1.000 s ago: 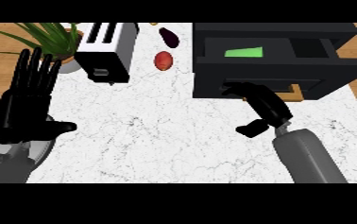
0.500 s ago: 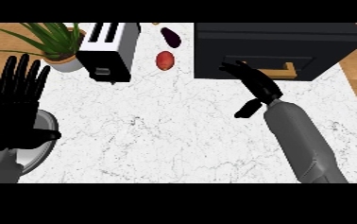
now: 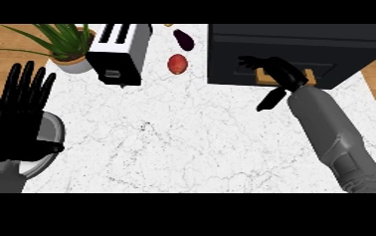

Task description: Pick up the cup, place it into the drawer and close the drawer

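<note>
In the head view, my right robot hand (image 3: pixel 275 71) is up at the far right of the bench (image 3: pixel 183 130). It touches the front of the drawer (image 3: pixel 228 63). Its fingers are spread and reach to the left along the dark front, and its thumb hangs down toward the bench. It holds nothing.

The drawer front runs from left to right across the view. It looks flat with the black box (image 3: pixel 294 31) around it, so I think the drawer is shut or very nearly shut. A small tan handle (image 3: pixel 314 75) peeks out just beside the hand, on its right.

I cannot see the cup anywhere. It is not on the bench and not in either hand. My guess is that it is inside the drawer, but I cannot check that from here.

The drawer lies straight ahead of the right robot hand, away from me. Any last push has to go that way, square to the long front. This hand is the near one.

My left robot hand (image 3: pixel 26 105) rests open at the left edge, fingers up, well apart from the drawer. A toaster (image 3: pixel 117 51) and a red fruit (image 3: pixel 177 63) stand between the two hands.
</note>
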### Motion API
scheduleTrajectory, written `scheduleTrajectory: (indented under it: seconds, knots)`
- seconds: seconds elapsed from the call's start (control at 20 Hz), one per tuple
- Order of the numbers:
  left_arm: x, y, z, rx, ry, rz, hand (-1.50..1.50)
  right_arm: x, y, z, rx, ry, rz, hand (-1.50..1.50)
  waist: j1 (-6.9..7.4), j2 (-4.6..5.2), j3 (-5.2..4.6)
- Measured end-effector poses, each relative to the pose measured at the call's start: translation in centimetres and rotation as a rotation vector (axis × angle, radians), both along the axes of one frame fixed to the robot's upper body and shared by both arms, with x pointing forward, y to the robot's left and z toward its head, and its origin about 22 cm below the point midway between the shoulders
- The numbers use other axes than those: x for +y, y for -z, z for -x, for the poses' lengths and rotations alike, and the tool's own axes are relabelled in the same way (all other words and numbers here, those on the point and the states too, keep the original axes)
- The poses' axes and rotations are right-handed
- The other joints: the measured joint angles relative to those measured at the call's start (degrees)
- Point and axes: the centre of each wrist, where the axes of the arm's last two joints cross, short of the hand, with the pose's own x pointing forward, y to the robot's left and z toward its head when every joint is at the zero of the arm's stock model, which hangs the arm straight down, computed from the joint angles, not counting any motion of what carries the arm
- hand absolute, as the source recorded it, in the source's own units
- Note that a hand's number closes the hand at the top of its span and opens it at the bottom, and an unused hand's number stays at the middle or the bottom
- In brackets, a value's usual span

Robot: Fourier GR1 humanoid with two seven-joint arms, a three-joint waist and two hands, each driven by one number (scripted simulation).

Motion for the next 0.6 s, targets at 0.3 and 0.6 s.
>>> scheduleTrajectory:
  seconds: [0.3,0.6]
  knots:
    - [-0.6,0.1,-0.4,-0.006,0.023,-0.007,-1.50,-1.3,-0.9,-0.8,0.038,-0.024,-0.022,-1.50,1.01,0.19,0.02]
    - [-0.7,-0.1,-1.2,-0.019,0.022,-0.017,-1.50,-1.7,-0.9,-1.0,0.059,-0.041,-0.029,-1.50,1.28,0.21,-0.15]
